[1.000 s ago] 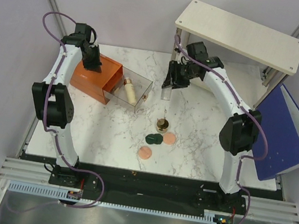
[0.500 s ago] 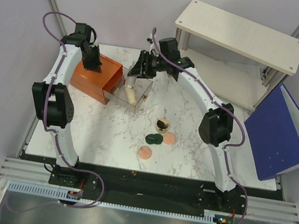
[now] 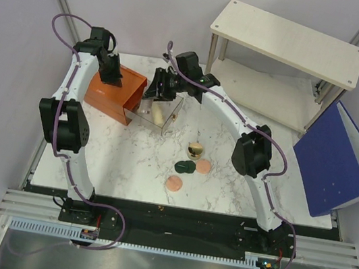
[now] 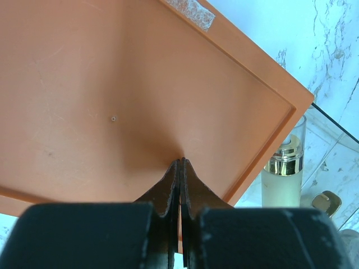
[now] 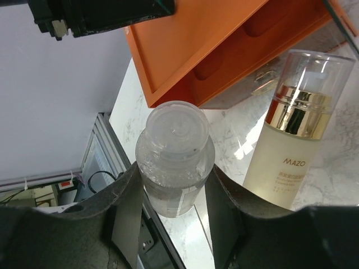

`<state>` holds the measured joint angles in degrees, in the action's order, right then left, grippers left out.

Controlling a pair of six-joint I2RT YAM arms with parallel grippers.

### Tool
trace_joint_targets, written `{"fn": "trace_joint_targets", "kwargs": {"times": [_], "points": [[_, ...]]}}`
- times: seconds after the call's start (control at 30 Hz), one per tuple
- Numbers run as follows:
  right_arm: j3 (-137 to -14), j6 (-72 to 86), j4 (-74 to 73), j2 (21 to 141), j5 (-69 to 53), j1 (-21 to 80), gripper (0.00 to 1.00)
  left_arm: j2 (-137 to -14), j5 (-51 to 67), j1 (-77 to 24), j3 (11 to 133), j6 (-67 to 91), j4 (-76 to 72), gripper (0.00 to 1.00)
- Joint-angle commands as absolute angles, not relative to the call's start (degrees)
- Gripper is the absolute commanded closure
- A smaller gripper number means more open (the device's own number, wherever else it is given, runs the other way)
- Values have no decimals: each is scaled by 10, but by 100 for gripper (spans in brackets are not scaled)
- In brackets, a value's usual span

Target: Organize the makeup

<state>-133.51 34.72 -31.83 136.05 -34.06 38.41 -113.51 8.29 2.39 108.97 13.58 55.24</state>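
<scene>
Gripping the clear plastic tube (image 5: pixel 175 154) firmly in my right claw (image 5: pixel 175 188), I hang it over the transparent drawer (image 3: pixel 175 113), beside the gold-capped cream bottle (image 5: pixel 286 151) lying inside. My left claw (image 4: pixel 180 168), clenched on nothing, rests on the orange-brown box (image 4: pixel 112 84), presumably steadying it.

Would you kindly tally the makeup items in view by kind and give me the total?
cream bottle with gold cap: 1
clear tube: 1
gold-lidded round jar: 1
dark green compact: 1
peach-pink discs: 2
Total: 6
</scene>
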Motion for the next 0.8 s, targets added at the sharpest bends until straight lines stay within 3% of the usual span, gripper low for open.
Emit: {"fn": "trace_joint_targets", "kwargs": {"times": [0.0,0.33,0.43,0.67,0.77], "points": [[-1347,338,-294,1361,-303,385,84,-1183,83,18,1069,119,616,98],[-1339,321,-319,1380,-296,385,33,-1184,79,18,1069,124,616,98],[-1344,312,-321,1381,-303,385,24,-1183,77,19,1069,126,616,98],[-1362,308,-322,1356,-278,374,25,-1181,76,19,1069,128,616,98],[-1360,306,-316,1313,-248,354,46,-1180,76,19,1069,129,616,98]]}}
